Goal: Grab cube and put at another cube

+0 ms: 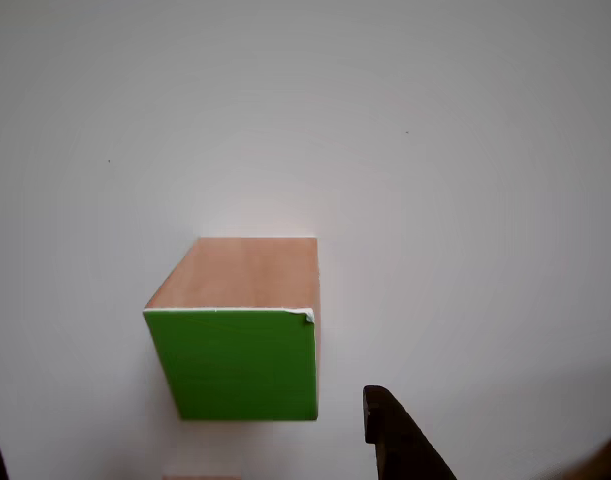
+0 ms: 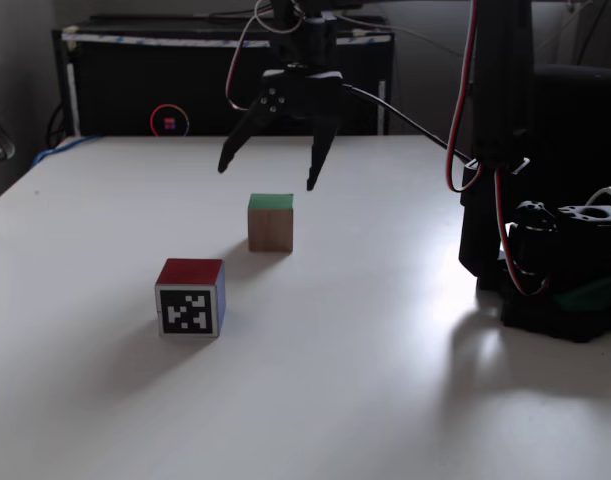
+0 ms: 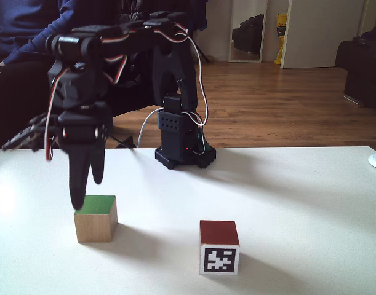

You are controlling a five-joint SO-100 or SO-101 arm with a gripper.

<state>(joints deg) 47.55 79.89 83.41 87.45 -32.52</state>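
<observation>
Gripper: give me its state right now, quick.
Gripper: open, jaws spread wide, holding nothing, poised above the green-faced cube without touching it.

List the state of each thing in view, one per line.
Gripper: open, empty, hanging above the green cube.
Green cube: on the table, green face up, not gripped.
Red cube: on the table, red face up, black-and-white marker facing the camera, apart from the green cube.
Table: white, carrying both cubes and the arm base.
</observation>
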